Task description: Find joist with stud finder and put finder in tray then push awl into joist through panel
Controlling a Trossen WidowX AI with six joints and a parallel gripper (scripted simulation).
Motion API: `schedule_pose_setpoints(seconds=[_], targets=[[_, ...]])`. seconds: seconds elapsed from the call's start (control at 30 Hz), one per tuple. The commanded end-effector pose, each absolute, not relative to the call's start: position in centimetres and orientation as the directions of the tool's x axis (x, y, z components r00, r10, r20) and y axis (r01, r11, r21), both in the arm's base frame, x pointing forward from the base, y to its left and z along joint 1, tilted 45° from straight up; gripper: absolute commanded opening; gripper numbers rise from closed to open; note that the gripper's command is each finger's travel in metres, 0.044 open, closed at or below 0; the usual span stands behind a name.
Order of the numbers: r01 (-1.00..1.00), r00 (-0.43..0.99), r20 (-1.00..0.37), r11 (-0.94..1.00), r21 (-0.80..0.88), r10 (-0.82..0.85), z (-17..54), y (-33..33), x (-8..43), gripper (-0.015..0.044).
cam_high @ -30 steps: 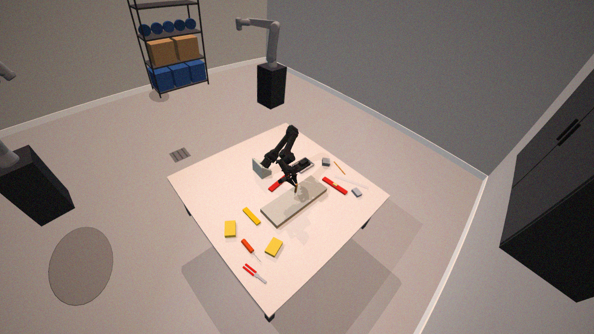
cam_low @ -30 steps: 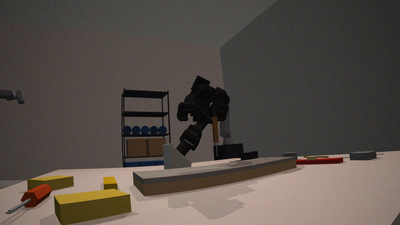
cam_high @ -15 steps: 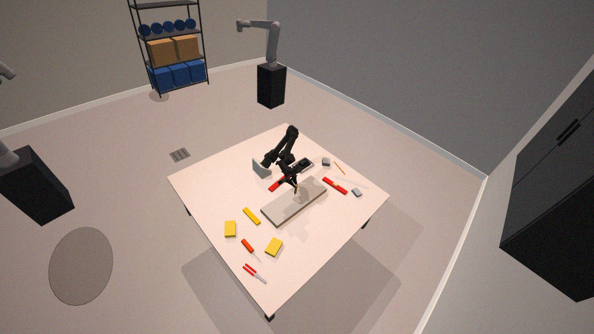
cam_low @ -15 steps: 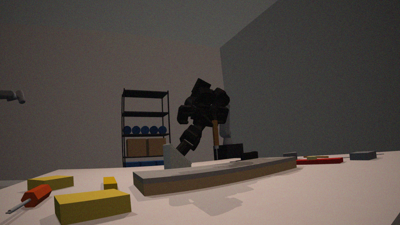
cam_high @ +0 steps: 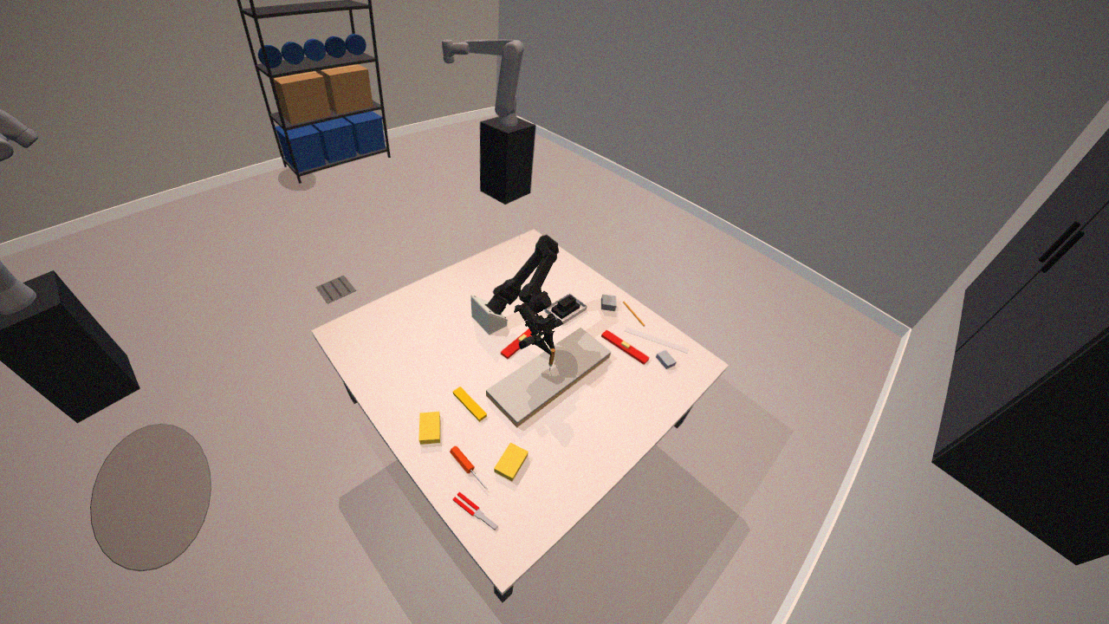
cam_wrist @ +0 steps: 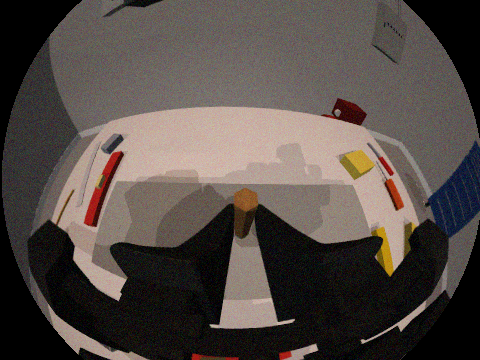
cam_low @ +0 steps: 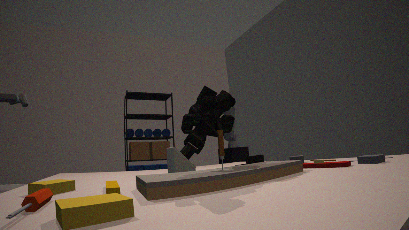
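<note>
The gripper (cam_high: pixel 551 351) (cam_low: pixel 219 126) (cam_wrist: pixel 244 208) is clamped on the awl (cam_high: pixel 551 357) (cam_low: pixel 220 142) (cam_wrist: pixel 244 220). Small writing on 1 hanging sign (cam_wrist: pixel 390 32), far right, is unreadable.

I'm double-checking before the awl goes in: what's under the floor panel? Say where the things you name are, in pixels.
Under the grey floor panel (cam_high: pixel 524 396) (cam_low: pixel 171 180), a brown layer (cam_low: pixel 200 186) shows along its near side, in the exterior view. Anything deeper inside, including the joist's position, is covered.
</note>
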State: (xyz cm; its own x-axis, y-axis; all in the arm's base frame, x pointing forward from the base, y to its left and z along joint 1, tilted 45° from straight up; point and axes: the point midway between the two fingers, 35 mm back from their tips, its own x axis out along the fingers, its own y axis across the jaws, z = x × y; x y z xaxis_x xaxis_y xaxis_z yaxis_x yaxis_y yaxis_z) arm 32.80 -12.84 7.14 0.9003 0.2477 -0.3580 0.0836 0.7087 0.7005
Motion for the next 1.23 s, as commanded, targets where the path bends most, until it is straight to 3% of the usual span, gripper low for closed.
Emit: schedule_pose_setpoints(seconds=[0.0,1.2], targets=[[0.089,0.902,-0.358,0.707,0.701,0.242,6.70,-12.47,32.89,0.0000],[0.089,0.903,-0.358,0.712,0.697,0.238,6.27,-12.08,32.92,0.0000]])
